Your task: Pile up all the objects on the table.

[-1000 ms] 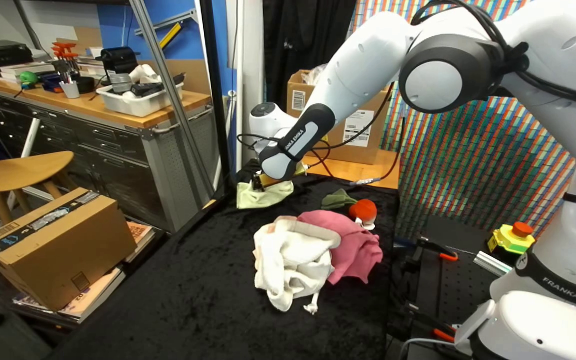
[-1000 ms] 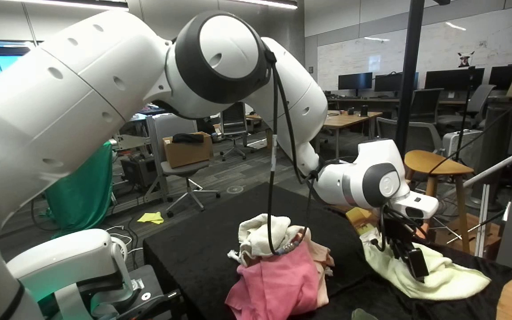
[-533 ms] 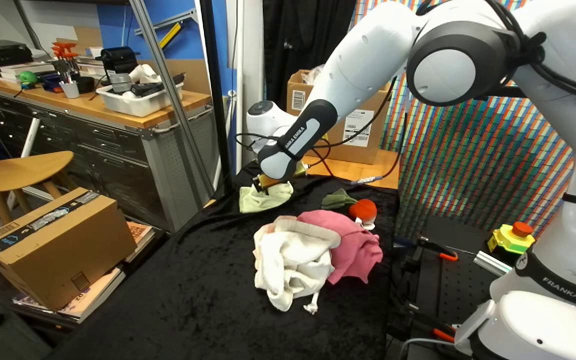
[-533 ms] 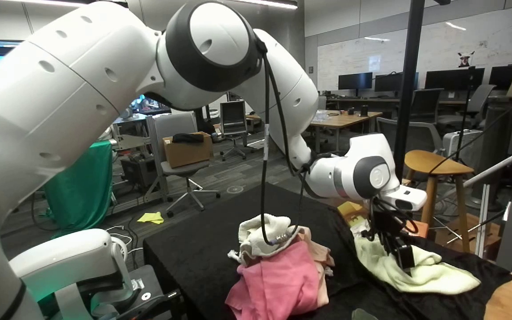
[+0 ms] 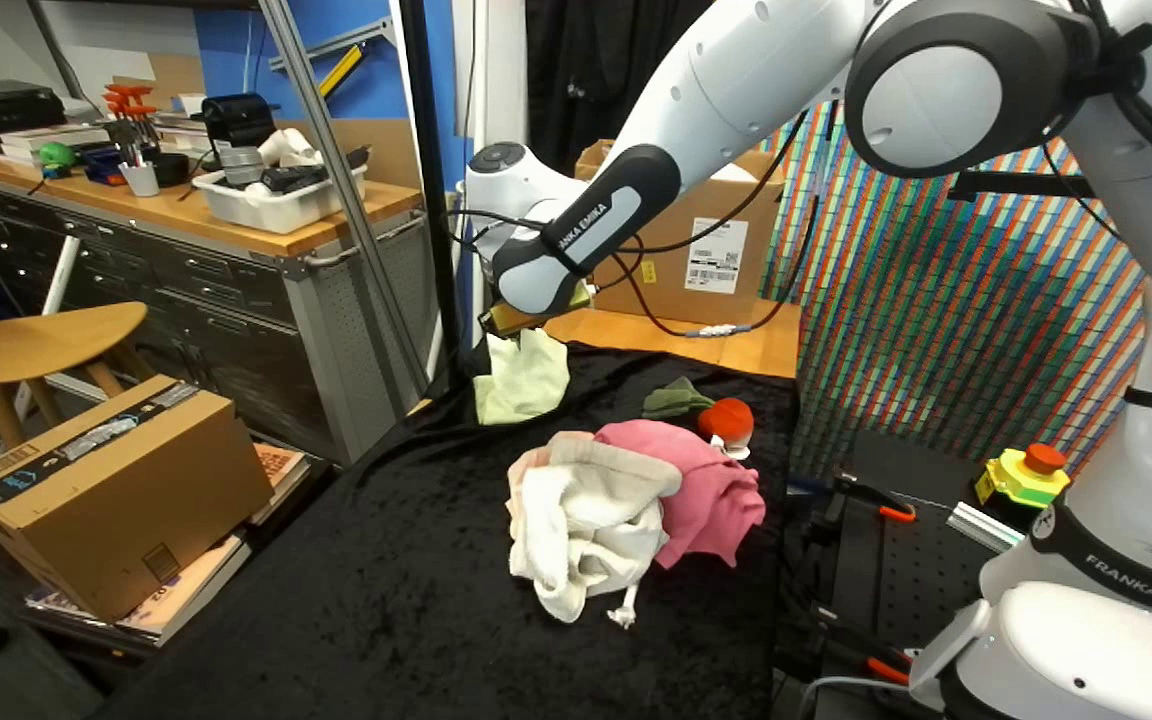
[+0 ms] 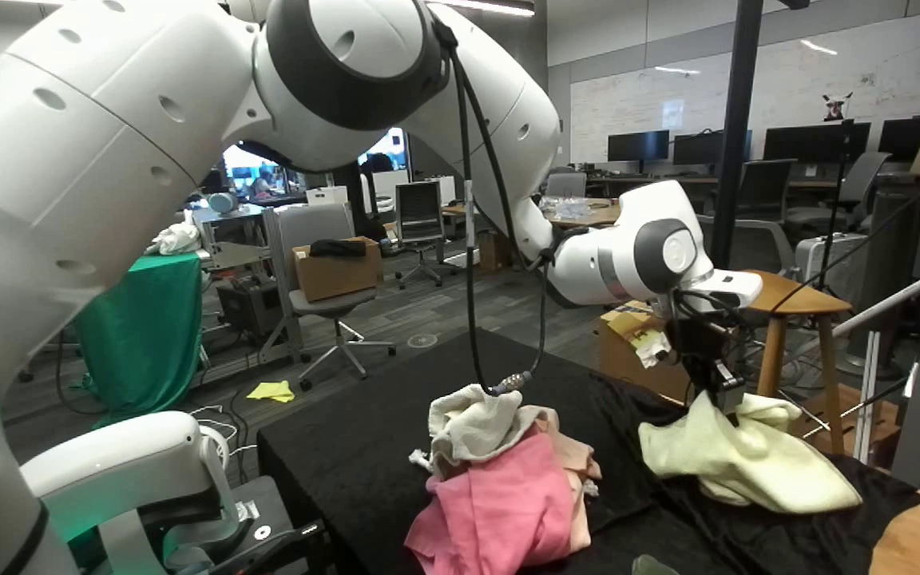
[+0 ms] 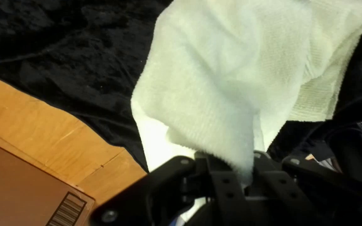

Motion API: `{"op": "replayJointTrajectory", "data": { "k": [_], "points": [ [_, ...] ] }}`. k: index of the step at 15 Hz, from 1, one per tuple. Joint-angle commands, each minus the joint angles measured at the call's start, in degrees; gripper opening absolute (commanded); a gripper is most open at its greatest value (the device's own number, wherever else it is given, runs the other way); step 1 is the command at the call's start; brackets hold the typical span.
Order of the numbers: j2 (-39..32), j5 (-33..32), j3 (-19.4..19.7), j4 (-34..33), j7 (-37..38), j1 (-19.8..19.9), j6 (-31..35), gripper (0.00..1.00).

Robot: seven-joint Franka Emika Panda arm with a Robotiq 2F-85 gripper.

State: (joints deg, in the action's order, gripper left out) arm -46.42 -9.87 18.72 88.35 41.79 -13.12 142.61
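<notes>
Beyond the work area, grey panelled walls and a wide whiteboard are seen in an exterior view; a wood-topped workbench with dark metal drawers is shown in an exterior view. A white jointed robot arm is stretched above a surface draped in crushed black velvet, along whose edge bare light wood is exposed. A large brown cardboard box is seen just behind the surface.

Upon the surface, a heap is formed by three crumpled pieces of fabric: a deep pink cloth, an off-white cloth and a pale peach cloth, the off-white one being draped over parts of the others. Apart from the heap, near the surface's edge, a pale yellow-green terry cloth is gripped by the black gripper: one fold is pinched between the closed fingers and raised, while its lower part is spread on the surface. Just beside the pink cloth, a small dark green cloth and a rounded red-and-white object are set next to each other. From the off-white cloth, a short knotted white cord is trailed onto the surface.
</notes>
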Motion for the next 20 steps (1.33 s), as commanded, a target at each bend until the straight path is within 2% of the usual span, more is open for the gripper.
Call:
{"op": "replayJointTrajectory", "data": {
  "k": [1,9,16,20],
  "points": [
    [7.69,-1.13,-3.15,5.26,-4.24,0.29,-1.47,0.10],
    [29.35,-1.12,-10.65,21.71,-20.86,1.68,-0.79,0.11],
    [46.08,2.87,-17.53,30.79,-34.66,5.57,-7.17,0.10],
    [53.13,4.26,-20.03,34.13,-39.54,5.98,-11.53,0.10]
  ]
}}
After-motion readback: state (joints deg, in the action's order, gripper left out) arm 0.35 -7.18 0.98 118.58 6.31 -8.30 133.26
